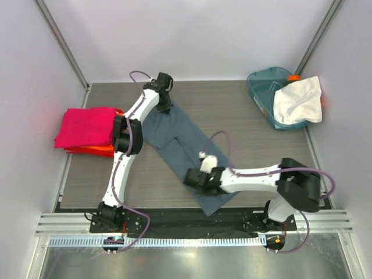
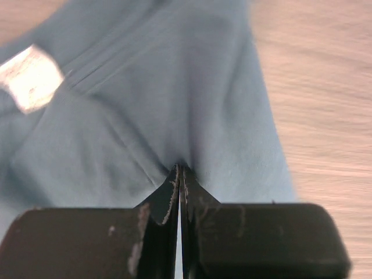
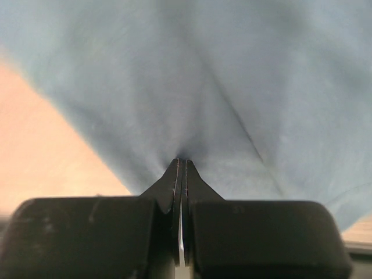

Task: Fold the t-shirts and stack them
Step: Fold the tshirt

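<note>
I see slate blue-grey trousers (image 1: 174,139) lying diagonally on table (image 1: 250,139); left gripper (image 2: 179,170) pinched shut on far end, right gripper (image 3: 180,161) clamped on near end; I judge 2 grips keep cloth taut for fold; magenta t-shirt (image 1: 86,127) folded at left, likely stack site; white t-shirt (image 1: 297,100) draped over teal tub (image 1: 261,87).

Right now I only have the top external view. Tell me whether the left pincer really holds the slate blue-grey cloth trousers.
Observer: Left pincer is shut on a pinched fold of the slate blue-grey cloth trousers.
Operator: Now the right.
Observer: Right pincer is shut on those trousers too, cloth puckering at its tips.
Operator: Describe what lies near the left grip.
Observer: A blurred white patch, maybe a label, on the cloth.
</note>
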